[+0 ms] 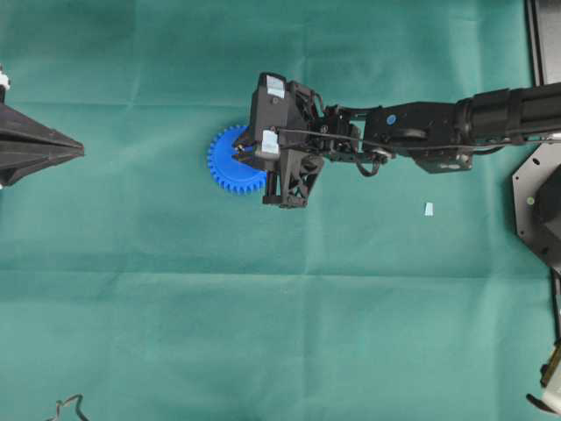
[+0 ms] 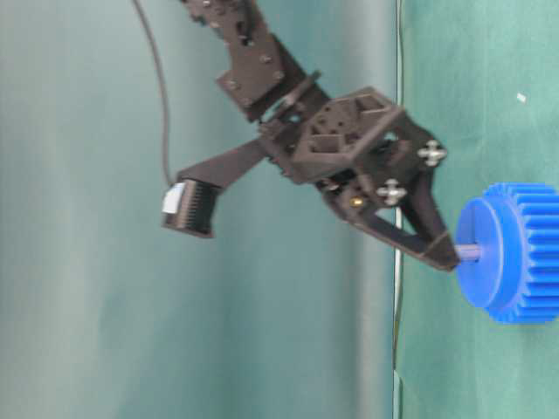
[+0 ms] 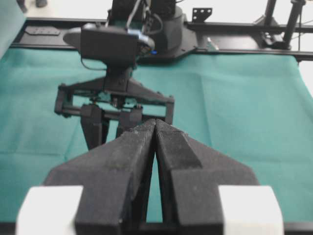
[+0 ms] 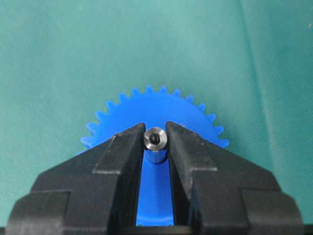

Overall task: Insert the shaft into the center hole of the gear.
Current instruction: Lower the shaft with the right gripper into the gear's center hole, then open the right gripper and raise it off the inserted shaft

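The blue gear (image 1: pixel 226 160) lies flat on the green cloth. My right gripper (image 4: pixel 155 133) is right above it, shut on the shaft (image 4: pixel 155 139), a small silvery pin held upright between the fingertips. In the table-level view the shaft (image 2: pixel 469 253) reaches from the fingertips (image 2: pixel 441 255) to the face of the gear's hub (image 2: pixel 479 253) at its middle. The center hole is hidden behind the shaft. The gear (image 4: pixel 161 108) fills the view below the jaws. My left gripper (image 1: pixel 77 151) is shut and empty at the left edge, its tips touching (image 3: pixel 155 122), well apart from the gear.
A small pale scrap (image 1: pixel 429 209) lies on the cloth just below the right arm in the overhead view. A black frame and plate (image 1: pixel 535 202) stand at the right edge. A cable loop (image 1: pixel 68 407) lies at the bottom left.
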Motion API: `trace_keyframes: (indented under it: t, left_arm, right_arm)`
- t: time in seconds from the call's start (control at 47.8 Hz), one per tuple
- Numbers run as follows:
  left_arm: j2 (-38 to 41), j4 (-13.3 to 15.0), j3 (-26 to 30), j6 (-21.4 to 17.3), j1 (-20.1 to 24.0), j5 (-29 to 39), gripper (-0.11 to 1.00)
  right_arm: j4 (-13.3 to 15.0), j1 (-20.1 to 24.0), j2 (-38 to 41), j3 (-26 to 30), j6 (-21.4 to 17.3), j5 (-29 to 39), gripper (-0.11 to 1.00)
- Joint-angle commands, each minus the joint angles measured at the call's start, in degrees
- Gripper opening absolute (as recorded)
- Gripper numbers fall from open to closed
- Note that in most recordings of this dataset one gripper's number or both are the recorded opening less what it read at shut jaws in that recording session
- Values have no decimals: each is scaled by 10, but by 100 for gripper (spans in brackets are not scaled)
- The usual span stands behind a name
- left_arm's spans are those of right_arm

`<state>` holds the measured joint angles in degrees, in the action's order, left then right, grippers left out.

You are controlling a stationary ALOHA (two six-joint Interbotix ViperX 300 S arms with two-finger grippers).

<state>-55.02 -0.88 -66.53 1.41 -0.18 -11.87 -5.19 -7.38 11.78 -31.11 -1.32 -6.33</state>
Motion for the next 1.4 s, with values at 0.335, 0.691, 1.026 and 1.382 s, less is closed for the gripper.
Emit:
trace_keyframes:
  t: [0.335, 0.691, 1.026, 1.382]
  left_arm:
    - [4, -1, 14, 0, -1, -4, 0]
    - [4, -1, 14, 0, -1, -4, 0]
    - [4, -1, 13, 0, -1, -3, 0]
    - [4, -1, 14, 0, -1, -3, 0]
  right_arm:
    - [-2, 1, 11, 4, 0, -21, 20]
    - [-2, 1, 11, 4, 0, -19, 19]
    - [-2, 1, 7, 10, 0, -19, 88]
    - [2, 1, -93, 11, 4, 30, 88]
